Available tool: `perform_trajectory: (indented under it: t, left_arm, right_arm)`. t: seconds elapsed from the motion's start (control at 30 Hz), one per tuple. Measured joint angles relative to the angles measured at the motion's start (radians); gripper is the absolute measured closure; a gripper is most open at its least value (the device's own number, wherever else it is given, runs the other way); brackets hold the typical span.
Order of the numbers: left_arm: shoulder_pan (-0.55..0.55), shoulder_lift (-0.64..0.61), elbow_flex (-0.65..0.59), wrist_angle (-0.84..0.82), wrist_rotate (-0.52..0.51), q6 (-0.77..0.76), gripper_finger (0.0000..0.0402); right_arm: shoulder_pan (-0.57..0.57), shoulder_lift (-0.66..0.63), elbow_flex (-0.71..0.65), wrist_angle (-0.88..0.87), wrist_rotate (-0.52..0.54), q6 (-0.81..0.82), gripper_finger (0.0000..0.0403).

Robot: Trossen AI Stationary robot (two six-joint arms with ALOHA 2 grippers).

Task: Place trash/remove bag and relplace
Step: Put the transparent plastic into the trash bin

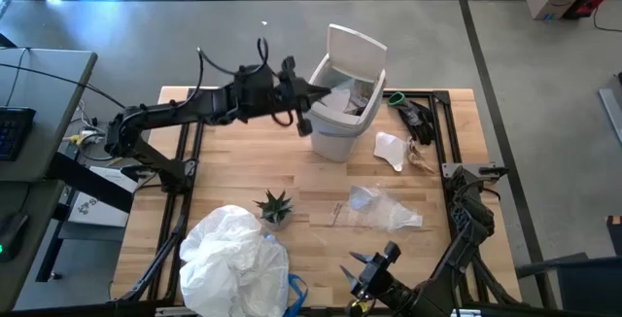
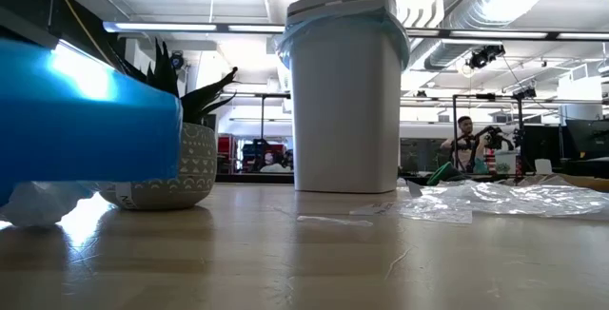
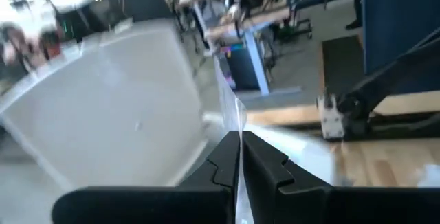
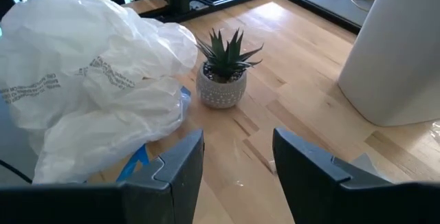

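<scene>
The table [image 1: 243, 176] is pale wood in smooth planks with a soft sheen. The white bin [image 1: 340, 113] is smooth, matt plastic; its liner bag [image 2: 290, 39] is thin, translucent light-blue film, crinkled at the rim. A clear wrapper [image 1: 384, 208] is glossy, crumpled plastic. The big white bag [image 4: 82, 66] is thin, wrinkled, slightly shiny plastic. The plant pot [image 4: 221, 90] looks like textured, matt ceramic. The right gripper's fingers [image 4: 309, 165] are dark matt plastic.
</scene>
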Motion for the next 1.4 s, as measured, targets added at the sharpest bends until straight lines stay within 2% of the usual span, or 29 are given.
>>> perform_trajectory:
  t: [0.13,0.3,0.67,0.77,0.97,1.17,1.4]
  left_arm:
    - [0.071,0.023,0.000,-0.079,0.044,-0.066,0.0401]
    - [0.105,0.072,-0.001,-0.122,0.066,-0.081,0.0392]
    - [0.088,0.077,-0.001,-0.114,0.114,-0.083,0.0294]
    - [0.082,0.058,-0.001,-0.119,0.125,-0.105,0.0272]
    - [0.049,-0.027,-0.001,-0.192,0.179,-0.127,0.0261]
    - [-0.002,-0.131,-0.001,-0.370,0.179,-0.134,0.0261]
    - [-0.069,-0.235,-0.001,-0.613,0.169,-0.190,0.0261]
  right_arm:
    - [-0.001,0.000,0.000,0.000,0.000,0.000,0.0242]
    - [-0.005,0.000,0.000,0.000,0.000,0.001,0.0242]
    - [-0.006,0.001,0.000,0.001,-0.020,-0.001,0.0242]
    - [-0.011,0.022,0.002,0.000,-0.068,-0.024,0.0242]
    - [-0.058,0.128,0.002,0.000,-0.272,-0.026,0.0242]
    - [-0.132,0.193,0.001,0.000,-0.309,-0.035,0.0246]
    - [-0.262,0.212,0.000,0.000,-0.371,-0.166,0.0264]
